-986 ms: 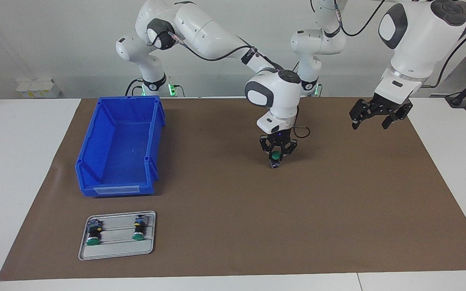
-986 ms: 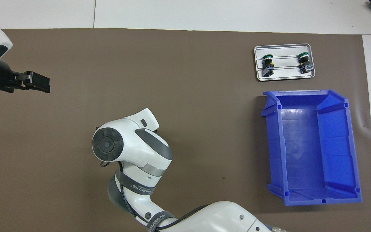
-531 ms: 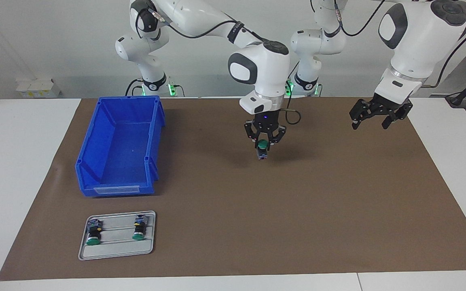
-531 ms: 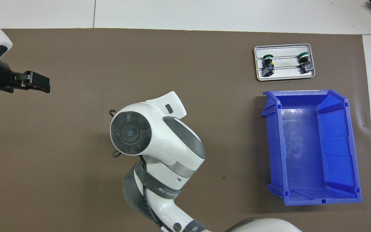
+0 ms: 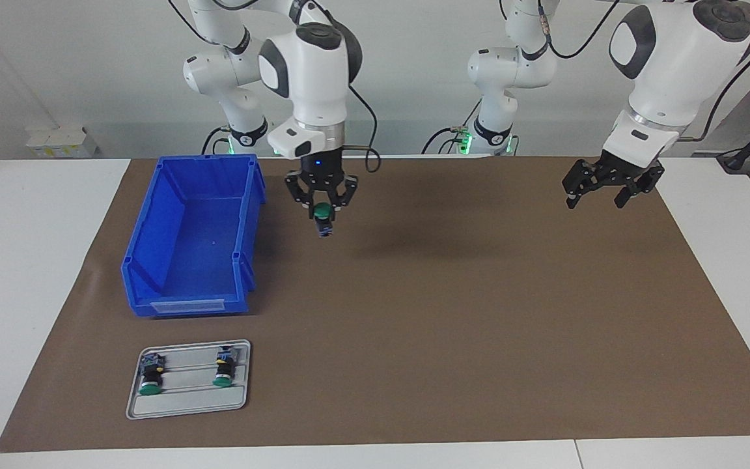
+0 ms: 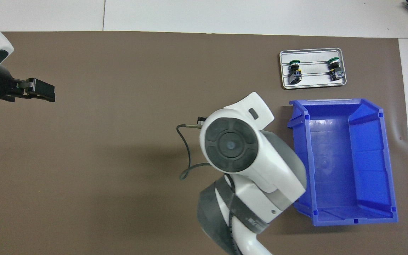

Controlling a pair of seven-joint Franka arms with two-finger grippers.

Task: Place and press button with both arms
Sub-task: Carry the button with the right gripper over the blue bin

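Right tool [image 5: 321, 210]: hangs in the air over the brown mat [image 5: 453, 326], just beside the blue bin [image 5: 153, 260] at the bin's wall toward the left arm's end; its fingers are closed on the button.
Button [image 5: 323, 218]: held upright in the right tool, green cap up between the fingers, blue-grey end block pointing down, clear of the mat. In the overhead view the arm's own wrist hides it.
Left tool [image 5: 609, 182]: waits in the air over the mat at the left arm's end of the worktop, well apart from the button; its fingers stand spread wide and hold nothing.
Bin: empty as far as its floor shows, long axis running away from the robots.
Tray [image 5: 238, 397]: farther from the robots than the bin, carrying two other buttons [image 5: 150, 378] lying on their sides in its grooves.
Step in hand (judgement): carrying the held button toward the bin.
How to do it well (judgement): lift enough that the end block clears the bin's rim, cross the wall, then lower before letting go so the button does not bounce or tip.
Grip advice: keep it firm and the button vertical during the travel.
Risk: clipping the rim could twist the button out of the fingers.
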